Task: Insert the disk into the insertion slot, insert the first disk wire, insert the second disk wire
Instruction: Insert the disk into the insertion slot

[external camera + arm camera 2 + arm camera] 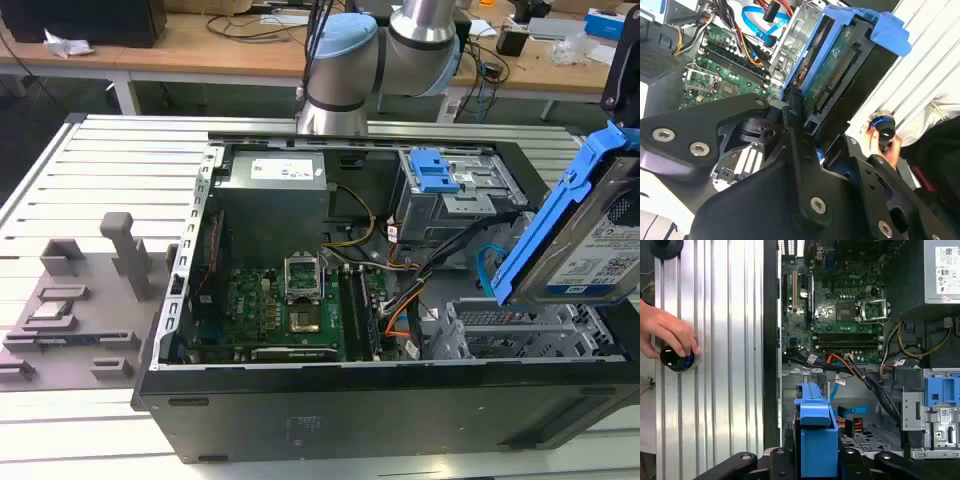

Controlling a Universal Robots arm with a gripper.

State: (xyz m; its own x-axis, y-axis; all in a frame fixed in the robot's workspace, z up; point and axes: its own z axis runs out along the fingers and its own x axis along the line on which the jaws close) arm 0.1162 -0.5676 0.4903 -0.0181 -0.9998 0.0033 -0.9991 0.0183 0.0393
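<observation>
One gripper (812,460) has its black fingers (791,107) clamped shut on the blue carrier of the disk (590,250), which hangs tilted in the air. In the exterior view the drive sits at about three o'clock of the open computer case (350,420), above the insertion slot (520,335) and not touching it. The second disk wire (487,265) loops just beside the carrier, at its nine o'clock. The first disk wire (403,293) lies loose farther that way, near the motherboard (290,310). A person's hand (667,332) rests on a dark knob (675,357) on the ribbed table (725,365).
</observation>
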